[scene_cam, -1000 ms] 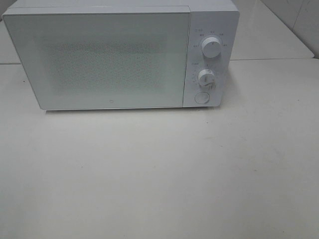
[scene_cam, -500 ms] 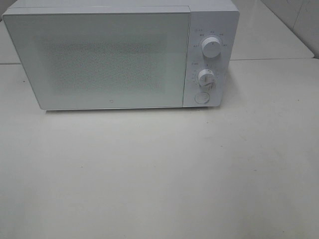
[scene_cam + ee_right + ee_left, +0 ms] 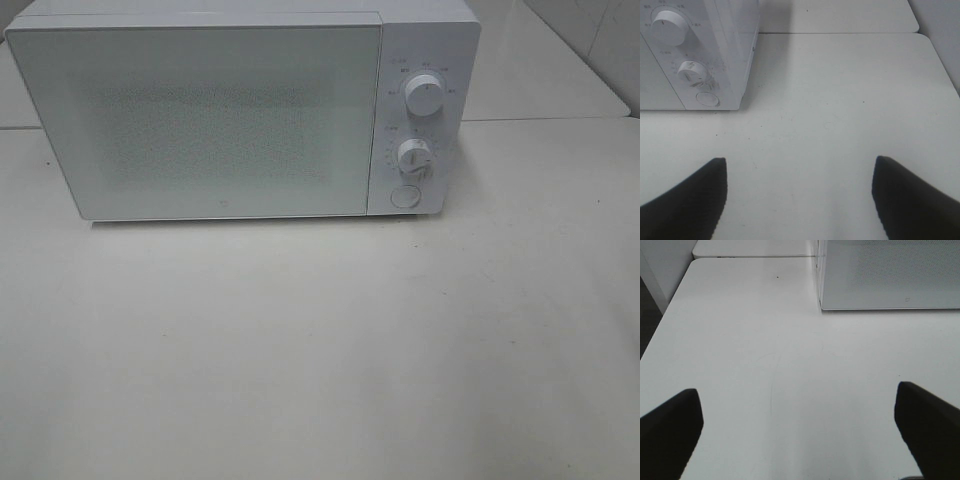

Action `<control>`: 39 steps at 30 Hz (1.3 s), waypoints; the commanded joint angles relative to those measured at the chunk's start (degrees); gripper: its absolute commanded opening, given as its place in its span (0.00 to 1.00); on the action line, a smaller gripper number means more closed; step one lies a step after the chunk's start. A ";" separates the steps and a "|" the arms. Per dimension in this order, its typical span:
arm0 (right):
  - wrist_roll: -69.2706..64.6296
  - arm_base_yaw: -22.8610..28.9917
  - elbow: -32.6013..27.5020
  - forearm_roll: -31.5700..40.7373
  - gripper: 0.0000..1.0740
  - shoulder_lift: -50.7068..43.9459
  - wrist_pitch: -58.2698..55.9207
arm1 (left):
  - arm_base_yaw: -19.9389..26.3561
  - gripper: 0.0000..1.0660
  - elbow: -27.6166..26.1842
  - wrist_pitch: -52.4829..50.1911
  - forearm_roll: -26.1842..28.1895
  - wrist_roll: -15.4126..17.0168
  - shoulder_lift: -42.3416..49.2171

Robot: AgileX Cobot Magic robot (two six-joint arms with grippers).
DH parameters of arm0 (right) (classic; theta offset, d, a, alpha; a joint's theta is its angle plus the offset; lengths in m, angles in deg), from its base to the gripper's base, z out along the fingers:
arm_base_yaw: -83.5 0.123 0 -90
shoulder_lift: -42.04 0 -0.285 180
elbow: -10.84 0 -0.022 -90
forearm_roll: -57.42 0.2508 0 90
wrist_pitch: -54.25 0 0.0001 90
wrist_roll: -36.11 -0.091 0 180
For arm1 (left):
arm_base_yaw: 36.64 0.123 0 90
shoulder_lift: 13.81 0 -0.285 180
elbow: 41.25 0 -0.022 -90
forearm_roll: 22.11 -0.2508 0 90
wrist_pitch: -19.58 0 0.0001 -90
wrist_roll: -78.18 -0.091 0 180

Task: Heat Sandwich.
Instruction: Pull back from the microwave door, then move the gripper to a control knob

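The sandwich is out of view in every frame. A white microwave (image 3: 240, 110) stands at the back of the table with its door (image 3: 200, 120) shut, so its inside is hidden. Both arms are outside the exterior high view. In the left wrist view my left gripper (image 3: 799, 427) is open over bare tabletop, near the microwave's front left corner (image 3: 822, 305). My right gripper (image 3: 799, 192) is open too, with nothing between its dark fingers (image 3: 690, 200), and hangs over the table in front of the microwave's control panel.
The control panel carries an upper knob (image 3: 424, 97), a lower knob (image 3: 414, 157) and a round button (image 3: 404, 196). A second white table (image 3: 540, 60) adjoins behind on the right. The table's left edge (image 3: 670, 305) drops off beside the left gripper.
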 commanded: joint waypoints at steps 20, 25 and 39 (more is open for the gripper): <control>-2.52 -0.29 -0.23 0.46 0.71 21.89 29.16 | 0.17 0.94 0.17 -0.23 0.11 0.00 1.55; -1.72 -0.29 -1.09 0.52 0.71 26.36 38.10 | 0.17 0.94 0.17 -0.23 0.11 0.00 1.55; 12.32 12.43 -9.28 19.88 0.71 38.45 65.66 | 0.17 0.94 0.17 -0.23 0.11 0.00 1.55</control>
